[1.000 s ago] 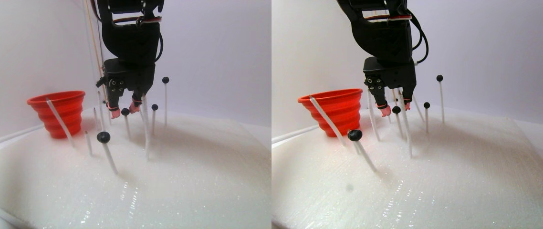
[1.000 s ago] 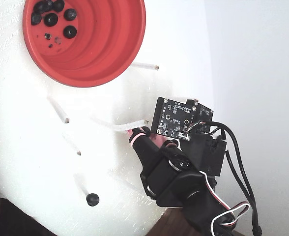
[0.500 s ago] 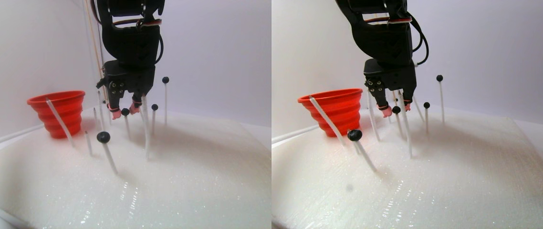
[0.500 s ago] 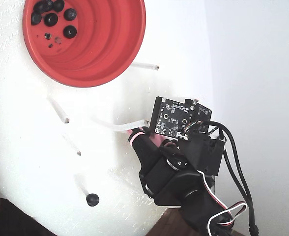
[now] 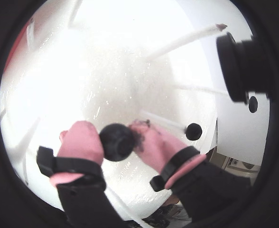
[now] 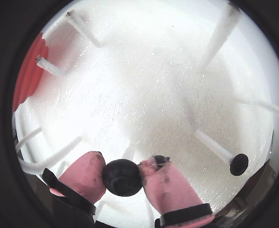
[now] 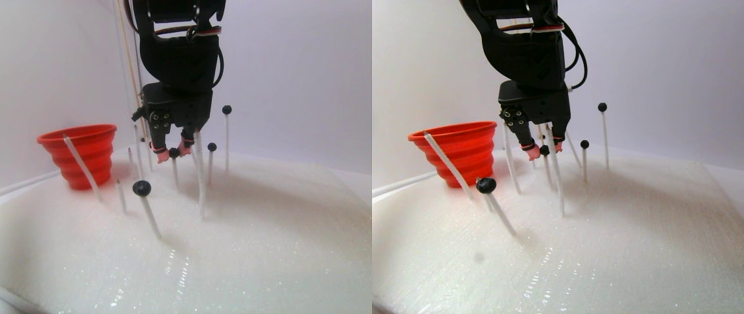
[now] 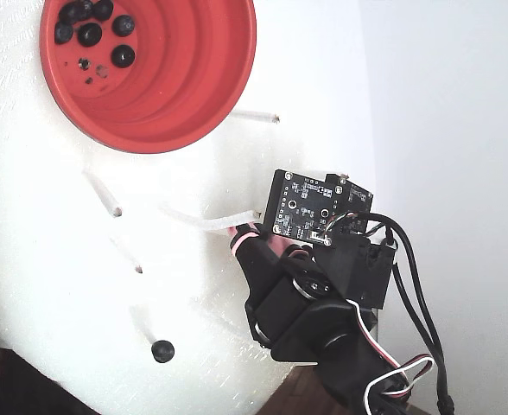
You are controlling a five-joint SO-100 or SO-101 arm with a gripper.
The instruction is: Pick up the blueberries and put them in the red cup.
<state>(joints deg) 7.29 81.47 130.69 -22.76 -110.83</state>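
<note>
Change: since the earlier frames the pink-tipped black two-finger gripper (image 5: 116, 142) has drawn its fingertips in against a small round blue-black berry (image 6: 122, 177); the arm has scarcely shifted.
Gripper state: clenched on that berry, one pink fingertip (image 5: 82, 141) pressing each side in both wrist views.
Berry position: atop a thin white stalk, above the white foam board (image 7: 267, 248).
Other berries on stalks: one near the front (image 7: 142, 188), two behind the gripper (image 7: 227, 110).
Obstructions: bare white stalks (image 7: 201, 176) stand close around the gripper; one leans across the cup's front.
Cup: orange-red ribbed plastic cup (image 8: 193, 78) stands well apart from the gripper, at top left in the fixed view.
Cup contents: several berries (image 8: 89, 35) lie at its base.
Markings: black circuit board (image 8: 310, 207) on the wrist; its print is too small to read.
</note>
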